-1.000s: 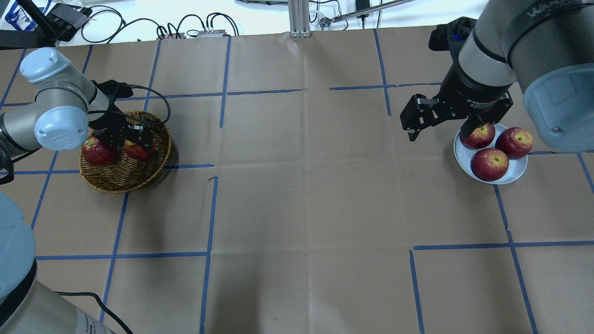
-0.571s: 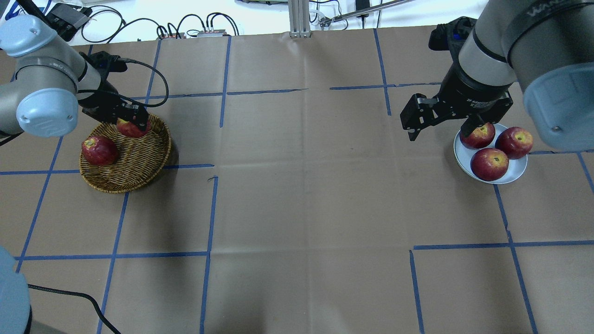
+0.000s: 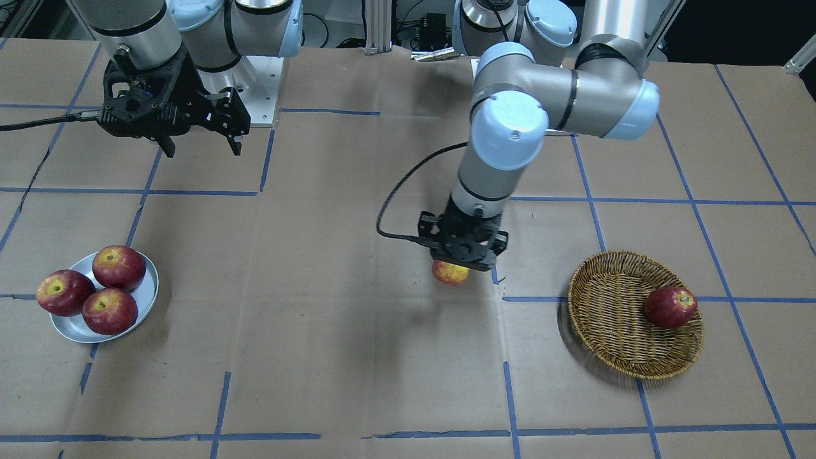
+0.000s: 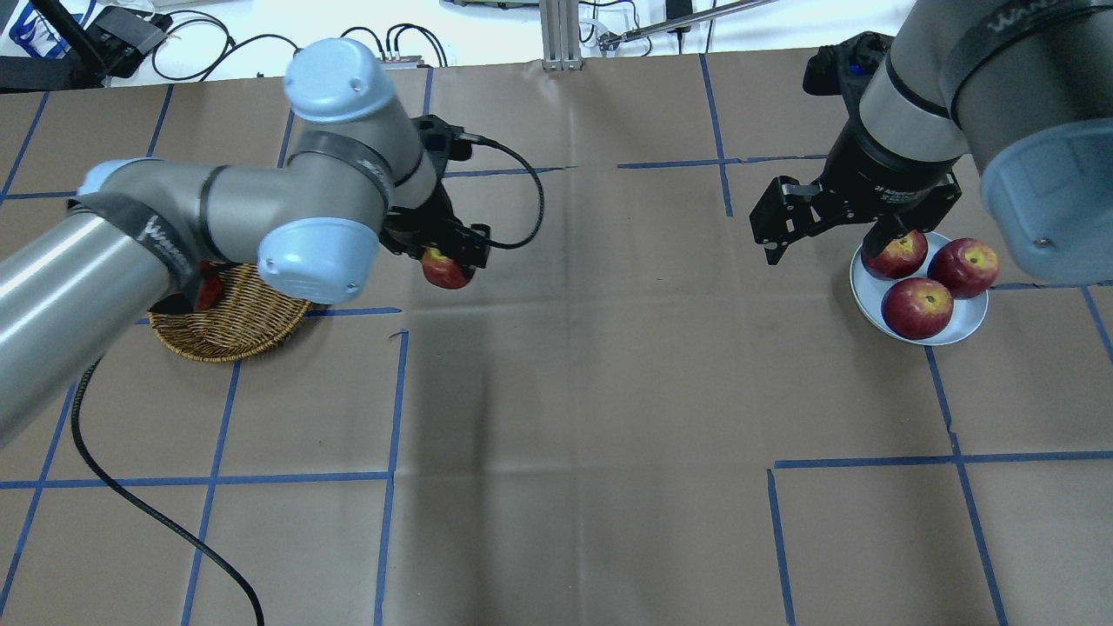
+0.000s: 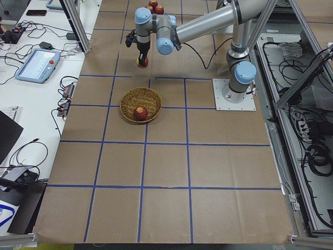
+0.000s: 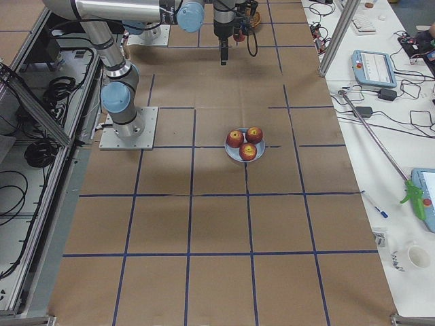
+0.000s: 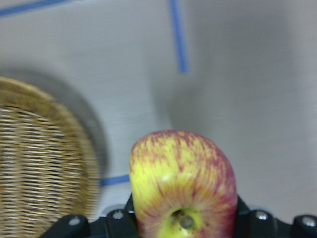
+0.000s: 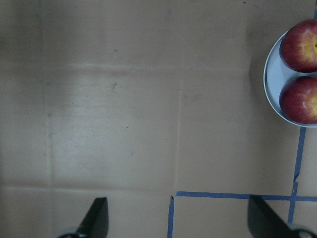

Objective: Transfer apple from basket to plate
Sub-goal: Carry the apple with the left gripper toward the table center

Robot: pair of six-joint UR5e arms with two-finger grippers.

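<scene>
Holding the apple above the table, out of the basket and far short of the plate.
The left gripper (image 3: 456,260) is clamped on the yellow-streaked apple (image 3: 451,273), hanging over bare paper near the basket (image 3: 609,331), where one dark apple (image 3: 669,306) lies. I'd call this the carry leg; next comes the crossing to the plate (image 3: 147,298), crowded with three red apples (image 3: 118,267), so space looks tight. The right gripper (image 3: 203,150) hangs spread wide, empty. Brown paper (image 3: 350,223) gridded with blue tape (image 3: 319,437) covers the table; a tablet (image 5: 35,63) sits on a side bench.

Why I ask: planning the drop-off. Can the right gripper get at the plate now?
Probably yes: the right gripper hangs open beside the plate, nothing between them, though three apples already crowd it.
</scene>
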